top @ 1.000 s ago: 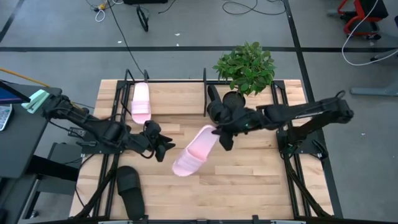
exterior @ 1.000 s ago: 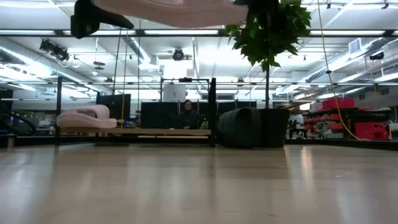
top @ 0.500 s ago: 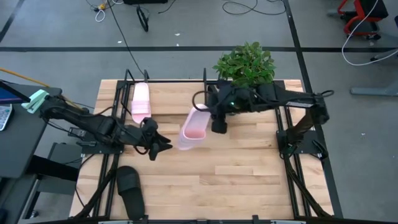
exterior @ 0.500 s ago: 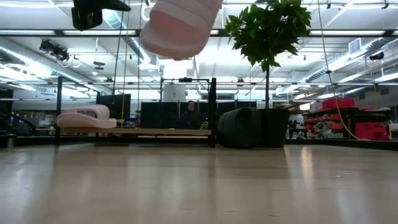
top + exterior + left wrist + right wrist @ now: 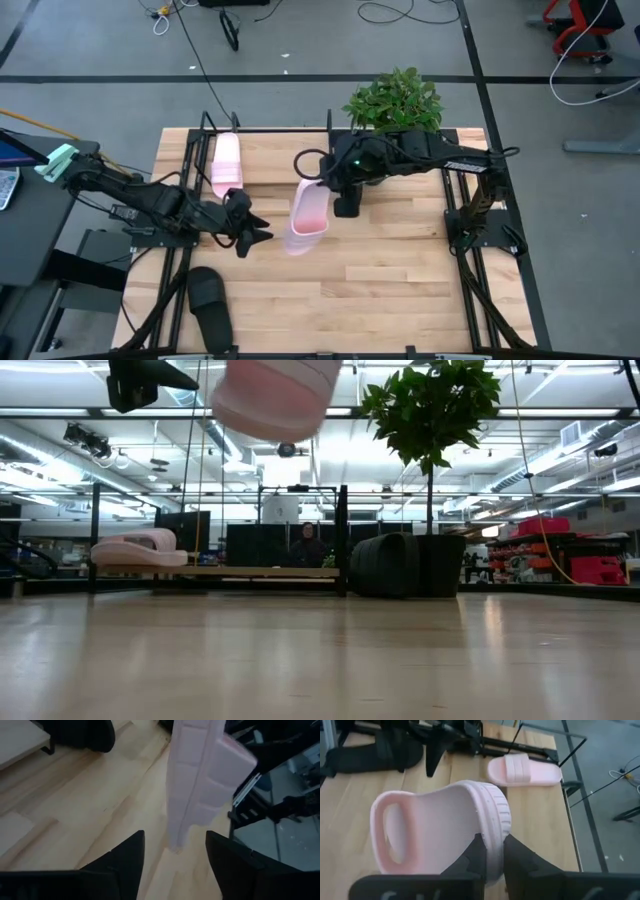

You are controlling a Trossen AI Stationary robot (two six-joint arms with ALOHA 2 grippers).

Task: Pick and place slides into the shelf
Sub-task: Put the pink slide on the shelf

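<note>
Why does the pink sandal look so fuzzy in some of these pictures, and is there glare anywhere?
Low view: the held pink slide hangs close to the lens, soft-edged against bright ceiling lights, and the tabletop shows pale sheen. Left wrist view: its sole is blurred. Right wrist view: it is fairly clear, pinched by the right gripper.

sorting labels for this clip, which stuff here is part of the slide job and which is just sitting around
Job:
- pink slide held by right gripper
- pink slide on the shelf
- black slide at the table's near edge
- shelf
- left gripper, open

Lying about:
- potted plant
</note>
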